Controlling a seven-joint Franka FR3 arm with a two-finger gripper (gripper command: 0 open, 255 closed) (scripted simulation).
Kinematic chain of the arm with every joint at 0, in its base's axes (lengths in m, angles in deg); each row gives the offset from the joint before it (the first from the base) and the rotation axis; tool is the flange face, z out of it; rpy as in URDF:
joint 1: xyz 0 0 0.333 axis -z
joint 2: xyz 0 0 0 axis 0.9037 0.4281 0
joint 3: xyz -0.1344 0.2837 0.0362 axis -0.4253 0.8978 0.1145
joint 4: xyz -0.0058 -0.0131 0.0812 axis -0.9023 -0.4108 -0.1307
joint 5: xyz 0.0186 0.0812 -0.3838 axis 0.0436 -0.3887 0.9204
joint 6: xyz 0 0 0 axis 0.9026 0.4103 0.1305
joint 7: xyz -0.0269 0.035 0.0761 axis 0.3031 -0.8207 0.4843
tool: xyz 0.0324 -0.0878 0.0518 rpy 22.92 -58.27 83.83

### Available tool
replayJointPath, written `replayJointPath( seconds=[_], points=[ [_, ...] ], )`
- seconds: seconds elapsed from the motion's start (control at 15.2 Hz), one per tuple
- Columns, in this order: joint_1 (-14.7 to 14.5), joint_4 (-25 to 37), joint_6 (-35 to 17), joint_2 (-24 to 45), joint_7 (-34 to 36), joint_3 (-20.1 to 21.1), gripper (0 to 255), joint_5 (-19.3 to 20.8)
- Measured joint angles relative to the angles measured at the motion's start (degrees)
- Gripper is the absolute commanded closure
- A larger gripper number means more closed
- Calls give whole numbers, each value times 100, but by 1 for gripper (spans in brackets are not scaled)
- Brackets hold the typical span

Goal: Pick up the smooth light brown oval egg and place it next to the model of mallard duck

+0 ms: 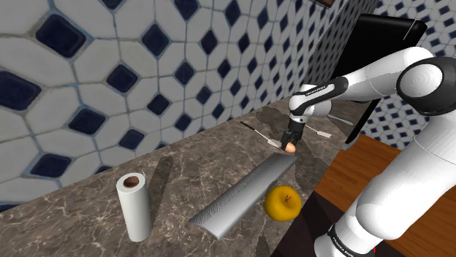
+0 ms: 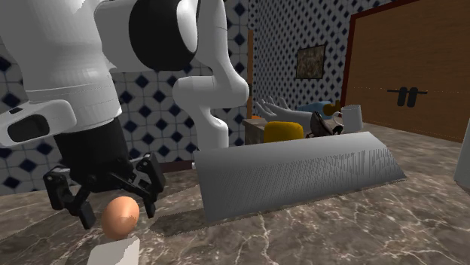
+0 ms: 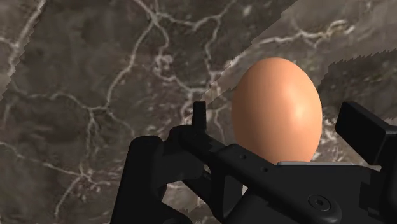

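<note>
A smooth light brown egg (image 1: 291,147) (image 2: 120,217) (image 3: 277,108) is at the far end of the dark marble counter (image 1: 183,175). My black gripper (image 1: 291,139) (image 2: 119,209) (image 3: 280,124) comes down over it and stands open. One finger is on each side of the egg, with a small gap between each finger and the shell. A white piece (image 2: 113,253) lies right under the egg in the second exterior view. A small dark figure with a blue patch (image 2: 326,120), possibly the duck, shows behind the grey wedge; much of it is hidden.
A long grey ribbed wedge (image 1: 245,191) (image 2: 297,172) lies across the counter's middle. A yellow round fruit (image 1: 283,202) (image 2: 283,130) sits by its near side. A white paper roll (image 1: 134,207) stands upright. Thin white utensils (image 1: 257,131) lie beside the egg. The tiled wall (image 1: 109,66) backs the counter.
</note>
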Motion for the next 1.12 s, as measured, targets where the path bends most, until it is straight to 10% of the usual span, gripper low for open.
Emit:
replayJointPath(
  seconds=[0.26,0.33,1.12],
  points=[
    [-1,-6,-15,9,-4,0,0,-6],
    [-1,-6,-15,9,-4,0,255,-6],
    [1,29,72,-50,27,4,255,30]
  ],
)
